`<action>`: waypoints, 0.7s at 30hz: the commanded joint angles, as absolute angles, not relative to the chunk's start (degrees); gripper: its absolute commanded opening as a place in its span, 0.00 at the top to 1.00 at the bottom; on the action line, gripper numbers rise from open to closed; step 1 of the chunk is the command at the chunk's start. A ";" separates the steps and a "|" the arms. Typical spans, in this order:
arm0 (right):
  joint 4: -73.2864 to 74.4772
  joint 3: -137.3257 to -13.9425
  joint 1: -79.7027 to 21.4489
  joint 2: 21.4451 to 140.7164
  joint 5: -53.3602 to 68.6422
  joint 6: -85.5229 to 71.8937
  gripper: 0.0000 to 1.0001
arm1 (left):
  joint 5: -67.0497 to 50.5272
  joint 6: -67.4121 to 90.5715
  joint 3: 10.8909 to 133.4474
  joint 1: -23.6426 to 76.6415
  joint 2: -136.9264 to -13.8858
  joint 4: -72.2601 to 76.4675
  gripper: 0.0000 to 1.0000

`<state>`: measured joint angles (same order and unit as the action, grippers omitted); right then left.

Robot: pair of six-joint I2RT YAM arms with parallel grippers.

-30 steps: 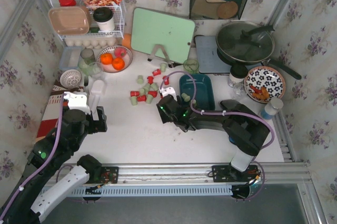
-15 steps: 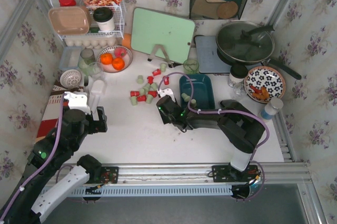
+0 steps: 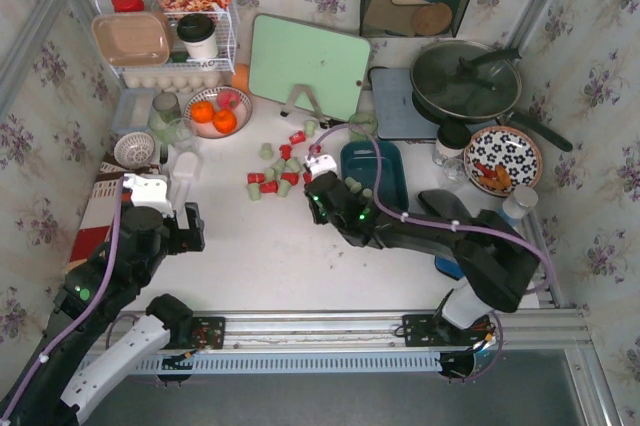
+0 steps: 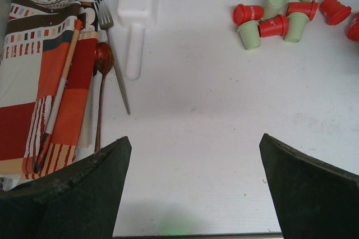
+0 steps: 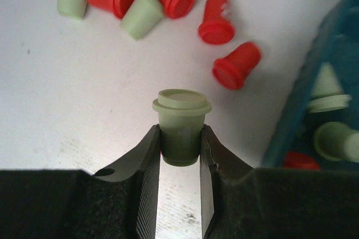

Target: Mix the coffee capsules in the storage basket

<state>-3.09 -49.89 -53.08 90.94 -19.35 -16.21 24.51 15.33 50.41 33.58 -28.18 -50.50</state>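
Red and pale green coffee capsules (image 3: 275,176) lie scattered on the white table left of the dark teal storage basket (image 3: 386,152). The basket (image 5: 336,65) holds two green capsules (image 5: 331,96) and a red one (image 5: 300,160). My right gripper (image 5: 180,131) is shut on one pale green capsule (image 5: 181,116), held upright by its body well above the table, left of the basket's near corner. From above, the right gripper (image 3: 314,178) sits between the loose capsules and the basket. My left gripper (image 4: 194,138) hangs open over bare table at the near left, capsules (image 4: 273,17) far ahead of it.
A white scoop (image 4: 136,20), cutlery (image 4: 104,54) and a striped cloth (image 4: 33,99) lie at the left. A bowl of oranges (image 3: 217,111), a green cutting board (image 3: 308,64), a green glass cup (image 3: 362,124), a pan (image 3: 465,79) and a patterned plate (image 3: 502,158) stand behind.
My right gripper has risen, with hardly any sideways movement, and its jaws have closed on a pale green capsule. The left arm has stayed still.
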 commanded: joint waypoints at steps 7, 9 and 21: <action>-9.51 -41.90 -41.99 77.94 -34.37 -13.06 0.97 | 23.62 15.03 50.27 32.81 -28.45 -48.47 0.01; -9.94 -40.70 -37.36 78.41 -31.22 -13.95 0.97 | 23.49 14.97 50.19 32.64 -28.47 -48.43 0.01; -13.84 -43.69 -27.42 89.37 -14.87 -14.41 0.81 | 23.07 14.93 50.33 31.69 -30.36 -48.63 0.01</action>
